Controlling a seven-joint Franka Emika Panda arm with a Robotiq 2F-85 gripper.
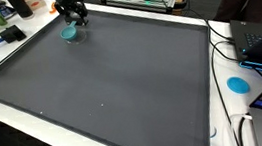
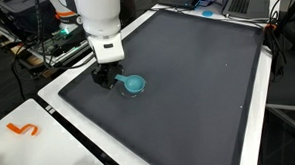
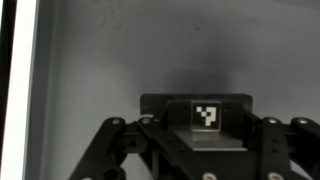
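- The gripper [image 2: 106,78] hangs low over the mat [image 2: 203,85], near one corner.
- The gripper holds the cup [image 2: 136,86] up over a clear dish on the mat. What looks like its handle points at the gripper.
- Jaws spread or pressed together? Spread about halfway, though the exterior views are small, and the wrist view shows only linkage and mat.
- I'd steer by the exterior views and move slowly, because the cup looks light and a sideways nudge could tip it.
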